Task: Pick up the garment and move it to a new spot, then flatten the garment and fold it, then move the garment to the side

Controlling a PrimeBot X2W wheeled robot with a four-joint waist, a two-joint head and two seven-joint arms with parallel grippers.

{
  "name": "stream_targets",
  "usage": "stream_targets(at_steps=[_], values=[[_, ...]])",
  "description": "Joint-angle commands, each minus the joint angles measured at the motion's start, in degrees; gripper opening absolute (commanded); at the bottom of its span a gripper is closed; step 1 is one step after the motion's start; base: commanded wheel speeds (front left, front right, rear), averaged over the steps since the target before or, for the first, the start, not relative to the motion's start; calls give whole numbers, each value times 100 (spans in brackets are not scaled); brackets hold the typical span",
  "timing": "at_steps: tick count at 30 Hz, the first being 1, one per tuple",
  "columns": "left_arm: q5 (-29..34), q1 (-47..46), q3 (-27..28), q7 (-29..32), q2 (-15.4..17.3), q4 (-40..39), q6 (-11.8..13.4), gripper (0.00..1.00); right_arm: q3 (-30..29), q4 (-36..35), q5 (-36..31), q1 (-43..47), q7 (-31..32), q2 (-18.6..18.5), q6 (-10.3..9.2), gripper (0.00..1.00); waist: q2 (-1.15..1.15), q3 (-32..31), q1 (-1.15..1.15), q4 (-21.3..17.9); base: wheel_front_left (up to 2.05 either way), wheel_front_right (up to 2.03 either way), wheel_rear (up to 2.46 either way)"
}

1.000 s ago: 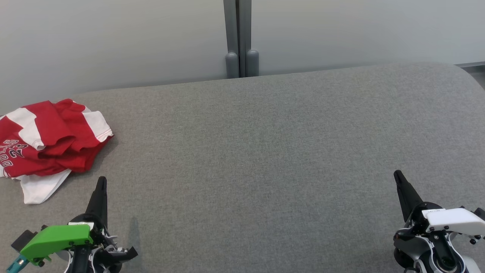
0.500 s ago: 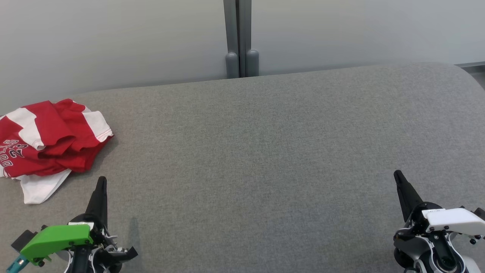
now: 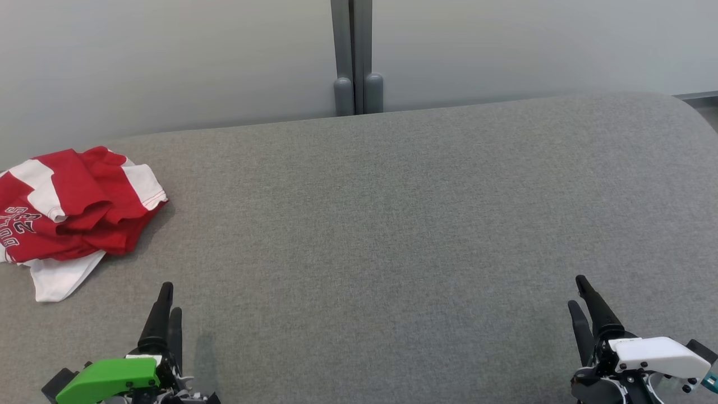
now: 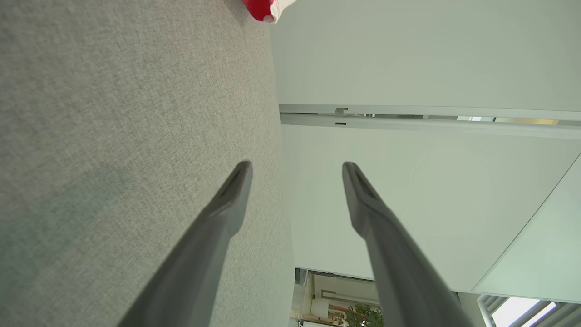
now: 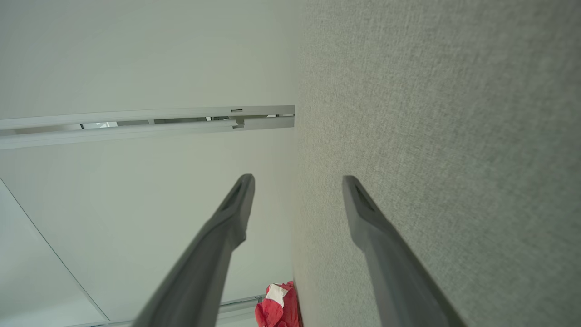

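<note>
- The red-and-white garment [image 3: 78, 216] lies crumpled at the far left of the grey padded surface [image 3: 392, 224], cut off by the head view's left edge.
- The left gripper [image 3: 171, 298] sits near it by the front edge, its 2 fingers parted and holding nothing.
- The right gripper [image 3: 576, 292], front right, is likewise spread and empty.
- A wide stretch of grey fabric lies between them (the back edge meets a pale wall [image 3: 168, 56], and the far right corner is rounded).
</note>
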Motion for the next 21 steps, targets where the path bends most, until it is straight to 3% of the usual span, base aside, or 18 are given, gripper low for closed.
stream_targets(at_steps=[1,10,21], values=[[83,-33,-70,-69,20,-152,-3,100,34,-113,-96,-43,-81,-42,0,100,0,0,0,0,0,0,0],[494,0,-293,-302,29,-352,-7,100,3,-170,-615,-34,-315,-56,0,100,0,-1,0,7,0,0,0],[1747,-49,-492,-563,40,-673,-3,100,-80,-388,-1738,-38,-577,-71,0,100,0,-2,0,10,0,0,0]])
